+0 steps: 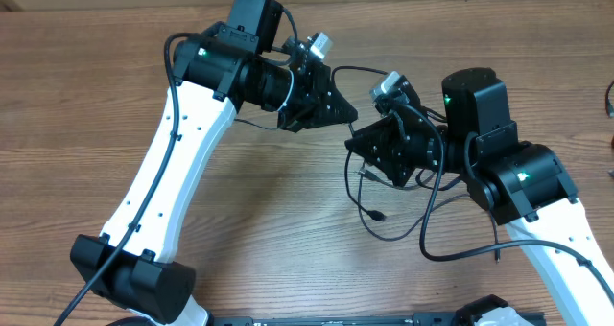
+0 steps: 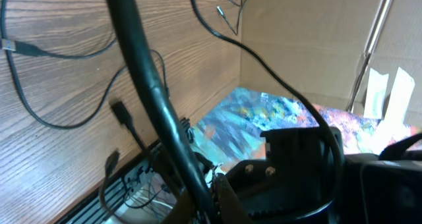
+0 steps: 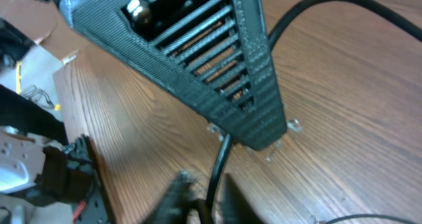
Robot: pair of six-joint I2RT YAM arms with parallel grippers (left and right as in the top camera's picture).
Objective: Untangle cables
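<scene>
Wood table (image 1: 288,249). Left gripper (image 1: 347,113) and right gripper (image 1: 353,146) are tip to tip, nearly touching. A thick black cable (image 2: 148,85) crosses the left wrist view and hides the left fingers, so can't tell that grip. Cardboard wall (image 2: 310,39) and colourful mat (image 2: 264,115) lie beyond. The cables (image 1: 377,214) are thin, black and loose, looping just below the right gripper; small plugs, one silvery tip (image 2: 219,11). One cord (image 3: 217,165) runs between the right fingers, gap narrow, clamp unclear.
</scene>
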